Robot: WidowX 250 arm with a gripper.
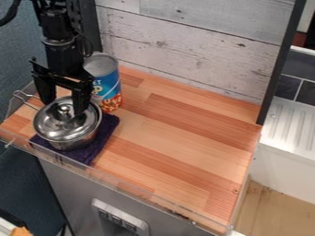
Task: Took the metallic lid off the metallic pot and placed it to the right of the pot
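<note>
Counter [178,138]: wood strips, backed by a pale plank wall [184,32].
Pot [82,139]: at the left, on a dark cloth [103,138], wire handle [23,97] pointing far left.
Lid [52,125]: seated on the pot; probably light, rigid and slick, so best pinched squarely at its knob [64,110] and lifted level.
Gripper [62,105]: fingers wide apart above the lid, around the knob.
Can [104,82]: just right of the gripper, beyond the pot.
</note>
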